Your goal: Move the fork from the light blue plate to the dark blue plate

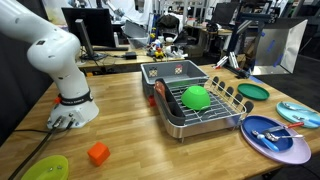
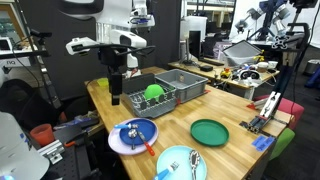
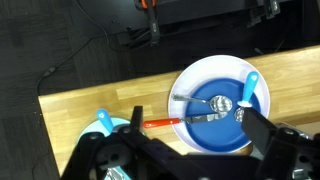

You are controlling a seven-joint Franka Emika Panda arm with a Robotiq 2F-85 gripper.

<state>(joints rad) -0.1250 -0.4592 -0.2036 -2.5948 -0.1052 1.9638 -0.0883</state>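
Note:
The dark blue plate (image 3: 215, 135) lies below my gripper (image 3: 200, 130), whose two black fingers are spread wide and hold nothing. On it lie a silver spoon (image 3: 200, 100), a red-handled knife (image 3: 165, 123) and a blue-handled utensil (image 3: 252, 90). In an exterior view my gripper (image 2: 117, 96) hangs above the dark blue plate (image 2: 133, 137). The light blue plate (image 2: 180, 163) lies near the table's front edge with a silver utensil (image 2: 195, 160) on it; I cannot tell whether that is the fork. Both plates (image 1: 275, 140) (image 1: 297, 112) also show at the table's right end.
A grey dish rack (image 2: 165, 92) holding a green bowl (image 1: 196, 97) stands mid-table. A dark green plate (image 2: 210, 131) lies beside it. A yellow-green plate (image 1: 45, 168) and an orange block (image 1: 97, 153) lie near the robot base (image 1: 72, 110).

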